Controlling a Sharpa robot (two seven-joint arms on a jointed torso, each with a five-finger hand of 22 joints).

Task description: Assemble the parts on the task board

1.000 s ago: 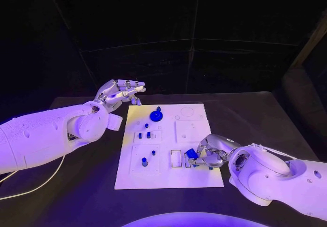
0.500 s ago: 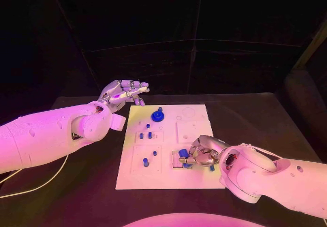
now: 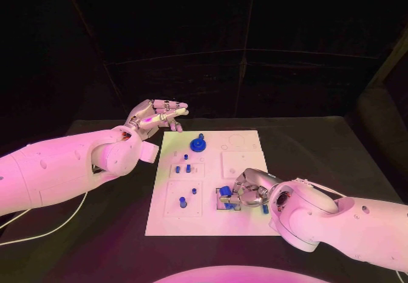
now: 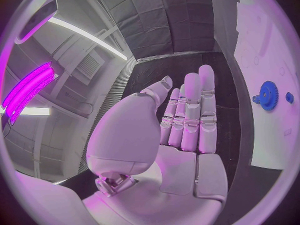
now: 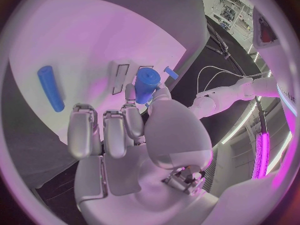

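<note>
Task board (image 3: pixel 242 171), a white plate, lies in the middle of the black table (image 3: pixel 340 153). Over its near right part the right hand (image 3: pixel 244 190) bends down from the right arm, fingers curled inward. Between thumb and a fingertip it pinches a short blue cylinder (image 5: pixel 147 84), holding it just above two narrow rectangular slots (image 5: pixel 121 77) in the plate. In the right wrist view the other fingers (image 5: pixel 81 135) hang bent beside the pinch, touching nothing. A long blue peg (image 5: pixel 50 87) lies flat on the plate, close beside that hand.

The left hand (image 3: pixel 157 116) hovers off the board's far left corner, raised above the table. Its fingers (image 4: pixel 190 112) are straight and close together, the thumb set apart, and it holds nothing.

A blue gear (image 3: pixel 198 145) sits near the far edge of the plate, with a small blue piece (image 4: pixel 289 97) just beside it. Several small blue pegs (image 3: pixel 182 168) stand in the left half of the board, one more (image 3: pixel 183 202) nearer the front.

Dark panelled walls (image 3: pixel 255 76) rise behind the table. A white cable (image 3: pixel 51 227) trails across the table under the left arm.
</note>
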